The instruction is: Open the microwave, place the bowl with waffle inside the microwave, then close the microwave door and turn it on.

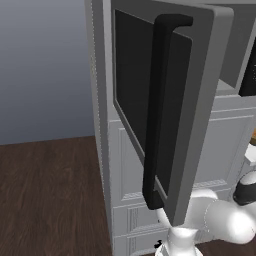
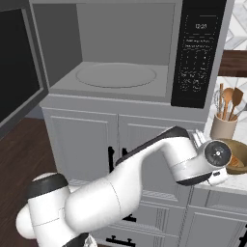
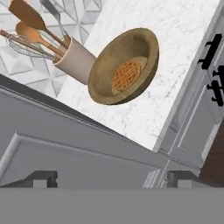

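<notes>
End effector: my end effector (image 3: 109, 178) is spread wide and empty; its two dark tips show at the bottom of the hand view, aimed at the counter.
Bowl: the wide, shallow brown wooden-looking bowl (image 3: 124, 65) sits on the white marble counter (image 3: 175, 52), a round golden waffle (image 3: 127, 75) lying flat inside.
Neighbour: a beige utensil crock (image 3: 78, 59) stands just beside the bowl's rim.
Handling: I judge the bowl stiff, light, with a smooth rim; best pinched across the rim on the side away from the crock, kept level.
Microwave: the grey-framed microwave door (image 1: 165, 100) with black bar handle (image 1: 160, 110) stands swung open; the grey cavity (image 2: 116, 72) is ready.
</notes>
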